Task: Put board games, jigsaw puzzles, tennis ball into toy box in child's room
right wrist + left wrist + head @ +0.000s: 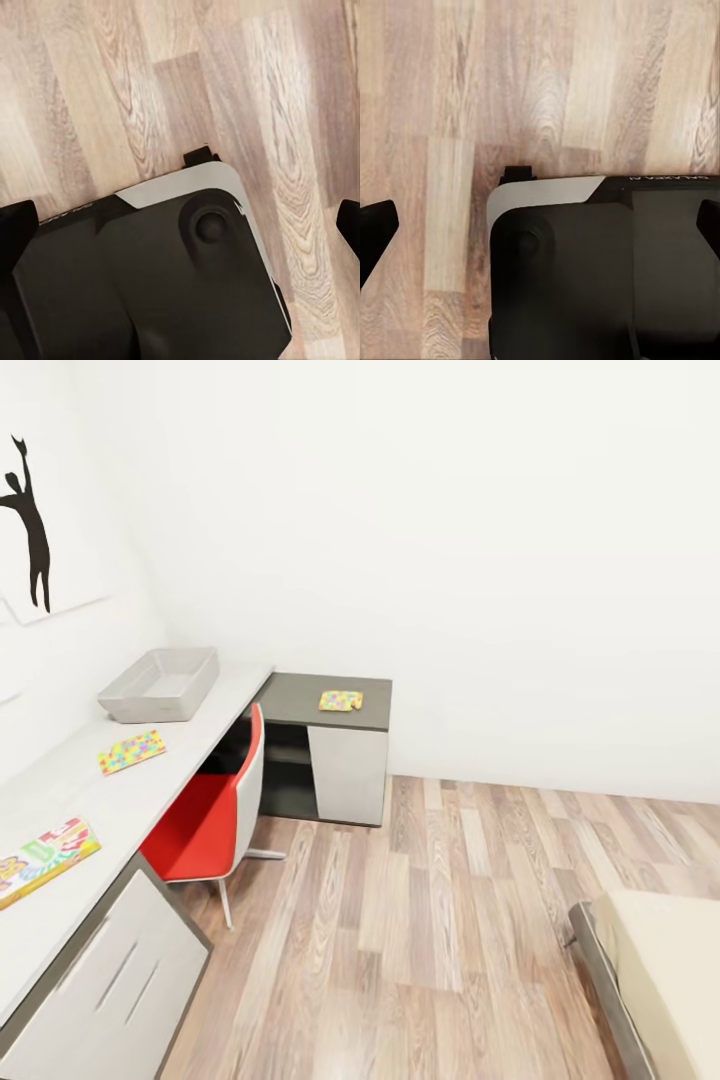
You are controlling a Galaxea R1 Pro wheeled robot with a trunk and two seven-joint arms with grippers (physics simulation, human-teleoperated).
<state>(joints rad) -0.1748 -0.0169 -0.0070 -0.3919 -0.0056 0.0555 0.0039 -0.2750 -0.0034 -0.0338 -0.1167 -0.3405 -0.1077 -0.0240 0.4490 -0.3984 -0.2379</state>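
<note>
The grey toy box point(160, 685) stands open at the far end of the table point(195, 745), against the left wall. One jigsaw puzzle point(131, 751) lies on the pale top in front of it. A second jigsaw puzzle point(341, 701) rests on the dark grey corner section. A colourful board game point(40, 858) lies flat near the table's close end. The tennis ball is out of view. My left gripper point(540, 229) and right gripper point(181, 225) both hang open over the plank floor and my own dark base, holding nothing.
A red chair point(205, 820) is tucked under the table between the drawer unit point(110, 980) and the corner cabinet point(345, 770). A corner of the bed point(665, 970) shows at the lower right. Wood-plank floor point(430, 920) stretches between them.
</note>
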